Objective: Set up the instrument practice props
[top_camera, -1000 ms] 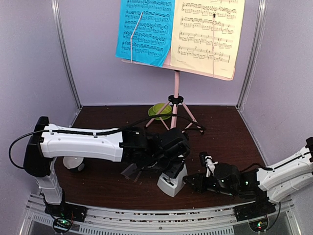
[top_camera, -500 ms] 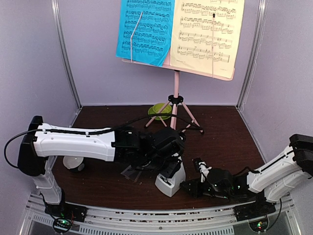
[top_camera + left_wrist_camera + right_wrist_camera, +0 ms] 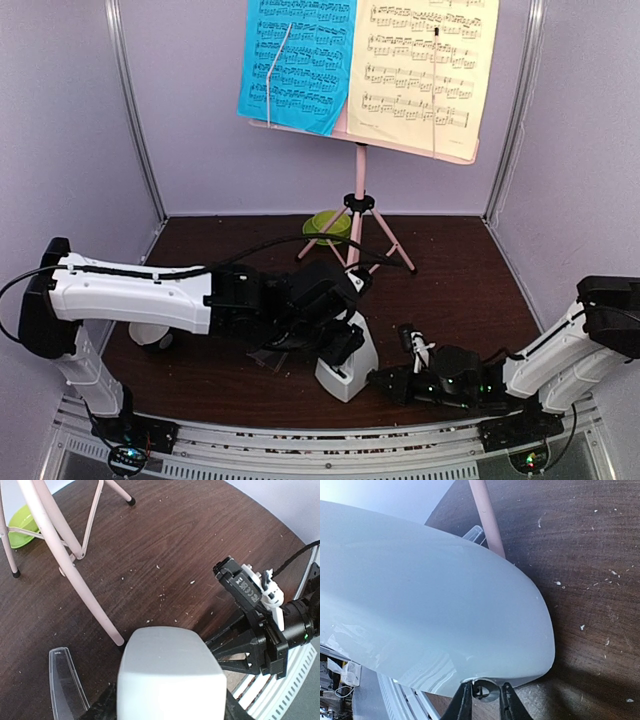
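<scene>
The white pyramid metronome [image 3: 348,368] stands near the front edge of the dark wooden table [image 3: 460,280], between the two arms. Its clear plastic cover [image 3: 64,680] is off and lies flat on the table just beside it, on the left arm's side.

The left gripper [image 3: 338,338] comes down over the metronome from above. In the left wrist view the white body fills the space between the dark fingers, so it appears to be grasping the metronome's upper part.

The right gripper [image 3: 483,700] lies low on the table at the metronome's other side. Its jaws stand narrow on either side of a small grey metal knob [image 3: 485,687] at the lower edge of the white body. Whether they actually pinch it cannot be told.

Behind, the pink tripod music stand [image 3: 358,190] is upright. A blue printed sheet [image 3: 295,60] and a pale-yellow printed sheet [image 3: 425,70] sit side by side on its desk. A green cup [image 3: 325,225] rests on the table by the stand's legs.

With stand and sheets apparently in place, the step in hand seems to be readying the metronome. The knob is probably its winding key. The next move likely calls for a firm pinch on that small part and a careful turn, while the left gripper keeps the light body from twisting or tipping.
</scene>
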`<state>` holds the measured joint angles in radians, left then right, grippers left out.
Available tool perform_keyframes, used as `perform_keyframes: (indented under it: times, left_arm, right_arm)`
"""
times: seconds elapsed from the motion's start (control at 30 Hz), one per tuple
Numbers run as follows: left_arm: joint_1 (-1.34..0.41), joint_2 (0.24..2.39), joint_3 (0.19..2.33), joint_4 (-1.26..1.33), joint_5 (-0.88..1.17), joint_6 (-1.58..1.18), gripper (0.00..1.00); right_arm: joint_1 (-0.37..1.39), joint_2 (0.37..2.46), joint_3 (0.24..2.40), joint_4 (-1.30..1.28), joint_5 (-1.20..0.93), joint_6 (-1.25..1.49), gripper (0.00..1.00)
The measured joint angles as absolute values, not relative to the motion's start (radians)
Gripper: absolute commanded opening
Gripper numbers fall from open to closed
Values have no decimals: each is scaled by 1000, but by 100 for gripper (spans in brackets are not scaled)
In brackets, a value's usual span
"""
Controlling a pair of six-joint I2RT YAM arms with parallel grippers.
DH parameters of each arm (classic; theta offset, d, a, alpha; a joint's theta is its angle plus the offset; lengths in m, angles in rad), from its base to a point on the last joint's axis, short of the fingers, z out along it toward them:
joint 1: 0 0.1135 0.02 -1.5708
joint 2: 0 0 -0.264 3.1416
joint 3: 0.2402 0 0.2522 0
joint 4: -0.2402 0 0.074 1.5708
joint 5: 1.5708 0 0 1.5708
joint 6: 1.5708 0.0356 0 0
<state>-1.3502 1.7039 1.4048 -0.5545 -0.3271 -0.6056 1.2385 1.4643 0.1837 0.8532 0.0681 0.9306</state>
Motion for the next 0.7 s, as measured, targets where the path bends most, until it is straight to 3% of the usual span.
perform_keyframes:
  times: [0.2, 0.47, 0.53, 0.6, 0.7]
  left_arm:
    - [-1349, 1669, 1373, -520, -333, -580, 0]
    - [-1345, 1657, 1360, -495, -362, -569, 0]
    - [-1345, 1650, 1361, -487, -364, -564, 0]
    - [-1346, 1644, 1361, -482, -366, -557, 0]
    - [-1345, 1636, 1359, -471, -369, -541, 0]
  right_arm:
    - [1232, 1448, 178, 873, 68, 951, 3]
    - [1223, 1344, 163, 826, 71, 947, 2]
    - [1223, 1310, 163, 795, 75, 937, 6]
    - [1222, 1282, 169, 766, 75, 920, 18]
    - [1219, 1261, 189, 740, 75, 904, 27]
